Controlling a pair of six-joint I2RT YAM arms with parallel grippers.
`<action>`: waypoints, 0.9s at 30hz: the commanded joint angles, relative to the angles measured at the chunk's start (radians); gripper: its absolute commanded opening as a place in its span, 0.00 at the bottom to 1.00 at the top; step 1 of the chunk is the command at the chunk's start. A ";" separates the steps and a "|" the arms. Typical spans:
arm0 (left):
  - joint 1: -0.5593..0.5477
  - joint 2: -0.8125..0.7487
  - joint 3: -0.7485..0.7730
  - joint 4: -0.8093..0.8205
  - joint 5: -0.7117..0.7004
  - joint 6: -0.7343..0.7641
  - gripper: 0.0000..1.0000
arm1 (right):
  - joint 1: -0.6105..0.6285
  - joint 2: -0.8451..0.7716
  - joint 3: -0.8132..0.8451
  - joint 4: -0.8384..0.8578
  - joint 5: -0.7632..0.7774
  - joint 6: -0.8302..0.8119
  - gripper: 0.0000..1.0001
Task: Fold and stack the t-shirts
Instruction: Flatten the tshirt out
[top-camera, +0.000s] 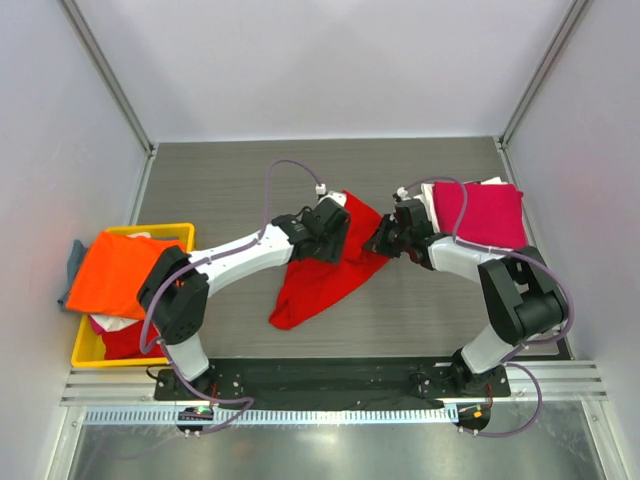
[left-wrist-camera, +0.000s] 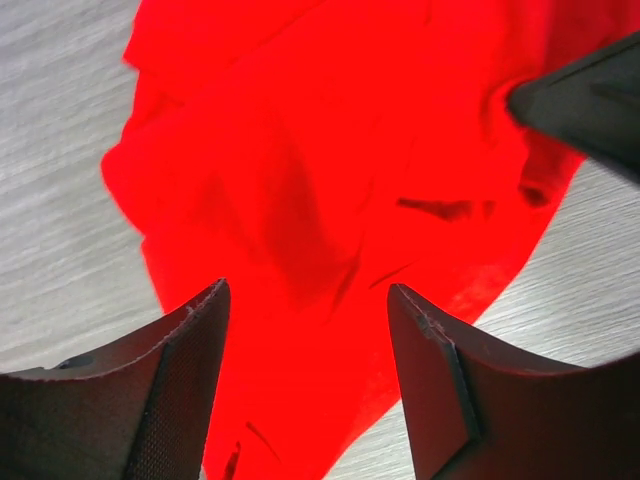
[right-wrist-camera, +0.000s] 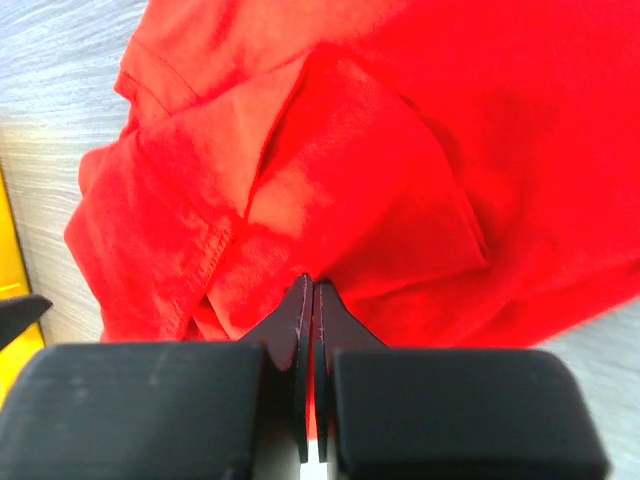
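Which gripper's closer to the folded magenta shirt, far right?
Right. The right gripper sits just left of the magenta shirt, pinching the red shirt; the left gripper is farther left, open over that red shirt.

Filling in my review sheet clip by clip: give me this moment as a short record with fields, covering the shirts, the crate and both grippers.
shirt in work: bright red cotton t-shirt, crumpled mid-way on the grey table
left gripper: jaws open, above the red shirt
right gripper: jaws shut, pinching a fold of the red shirt
stack: folded magenta-pink t-shirt on a white t-shirt, far right
yellow plastic crate: left side, orange t-shirt on top
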 joint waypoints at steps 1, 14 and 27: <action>-0.030 0.039 0.083 -0.024 -0.058 0.078 0.64 | 0.006 -0.089 -0.046 0.035 0.018 -0.014 0.01; -0.015 0.310 0.335 -0.133 -0.046 0.109 0.60 | 0.004 -0.290 -0.198 0.050 0.073 -0.011 0.01; -0.016 0.208 0.266 -0.019 0.115 0.121 0.69 | 0.005 -0.308 -0.210 0.026 0.116 -0.020 0.01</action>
